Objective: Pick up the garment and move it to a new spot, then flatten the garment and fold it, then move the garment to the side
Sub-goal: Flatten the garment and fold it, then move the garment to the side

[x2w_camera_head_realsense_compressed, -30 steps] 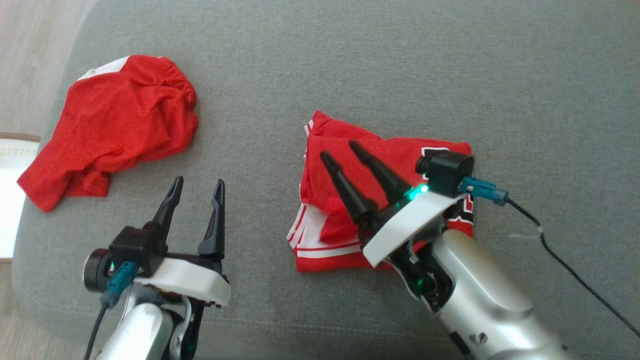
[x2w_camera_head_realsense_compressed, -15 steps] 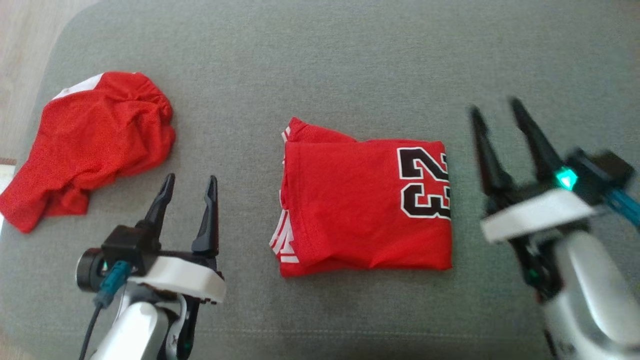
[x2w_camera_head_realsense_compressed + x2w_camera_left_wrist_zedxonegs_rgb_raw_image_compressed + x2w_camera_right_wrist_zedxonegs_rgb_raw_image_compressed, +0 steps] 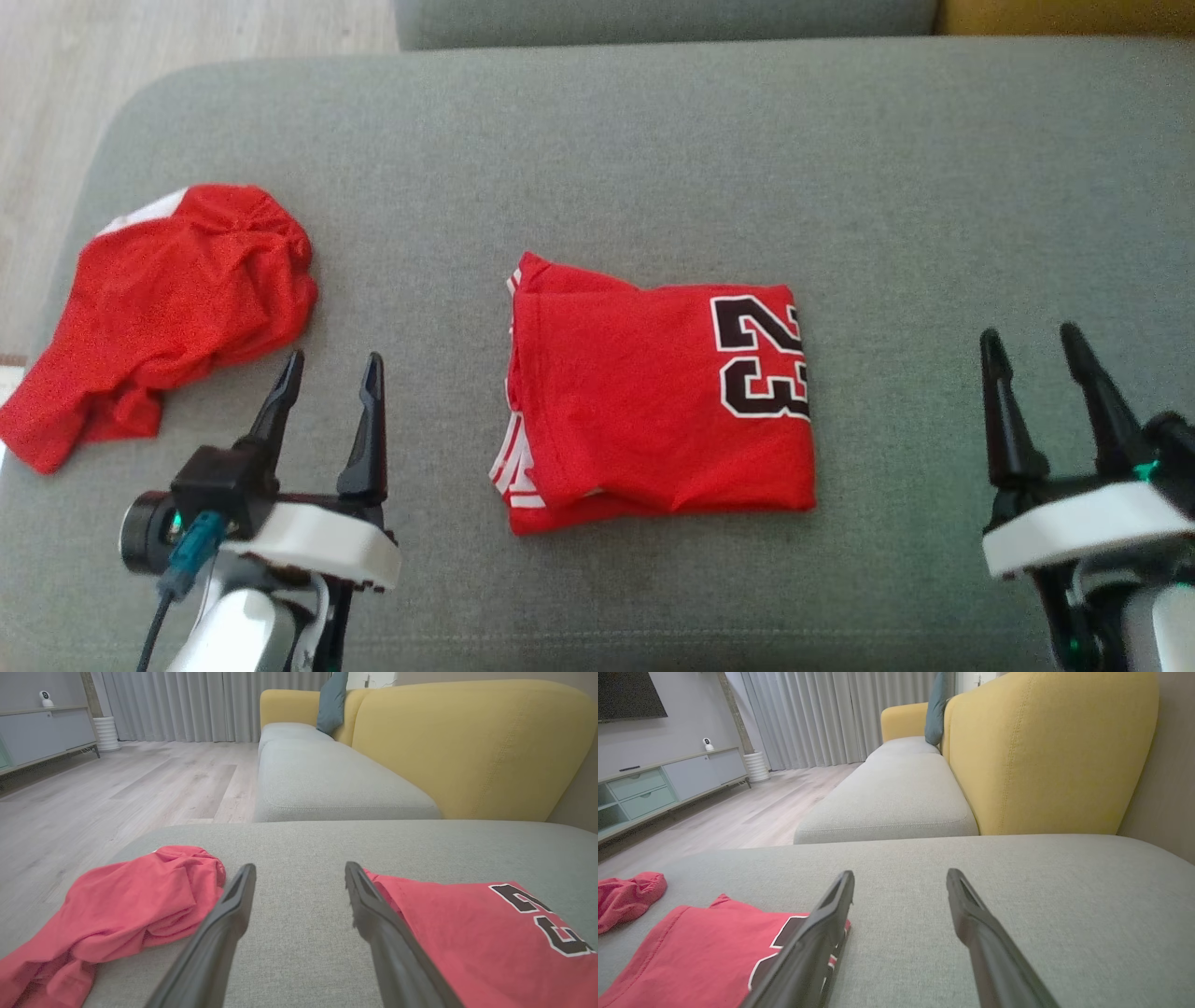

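Centre of grey cushion: folded jersey lies flat. My left gripper and right gripper sit either side, fingers spread, empty, likely clear so fold isn't disturbed. Crumpled red garment left.

A crumpled red cloth lies at the left on the grey sofa seat; yellow backrest, teal cushion and wooden floor beyond.
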